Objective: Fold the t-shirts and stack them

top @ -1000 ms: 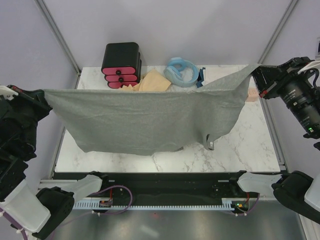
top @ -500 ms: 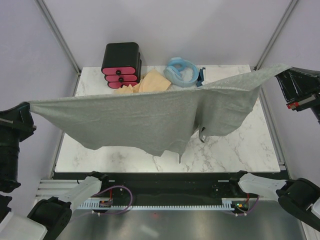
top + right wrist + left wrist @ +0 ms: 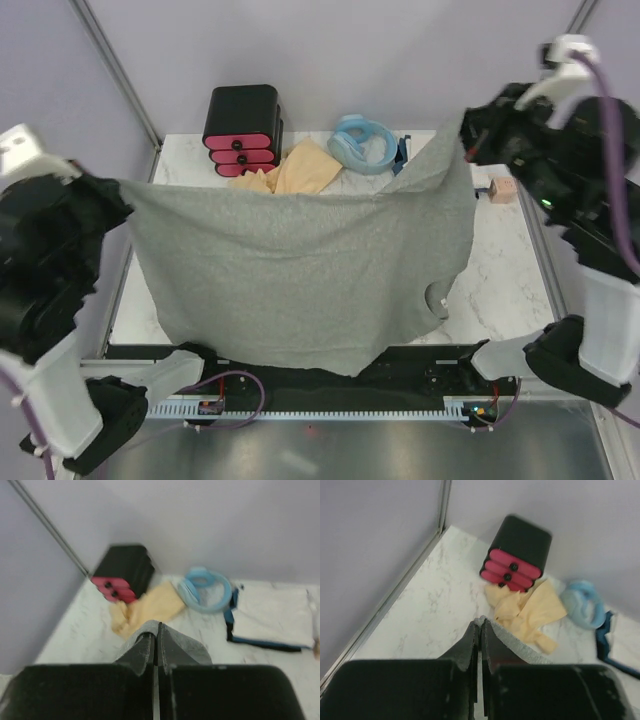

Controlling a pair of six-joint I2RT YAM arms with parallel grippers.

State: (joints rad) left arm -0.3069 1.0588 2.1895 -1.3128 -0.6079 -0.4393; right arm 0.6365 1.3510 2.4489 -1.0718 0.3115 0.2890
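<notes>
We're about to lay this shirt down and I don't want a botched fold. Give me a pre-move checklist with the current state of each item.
1. Left tool shut on grey t-shirt corner: ok.
2. Right tool shut on the opposite corner: ok.
3. Shirt hanging spread between them: ok.
4. Table under the shirt free: cannot tell, cloth hides it.
5. Hem off the base rail: cannot tell, they overlap in the top view.
6. Tan-yellow t-shirt back beside the black box: ok.
</notes>
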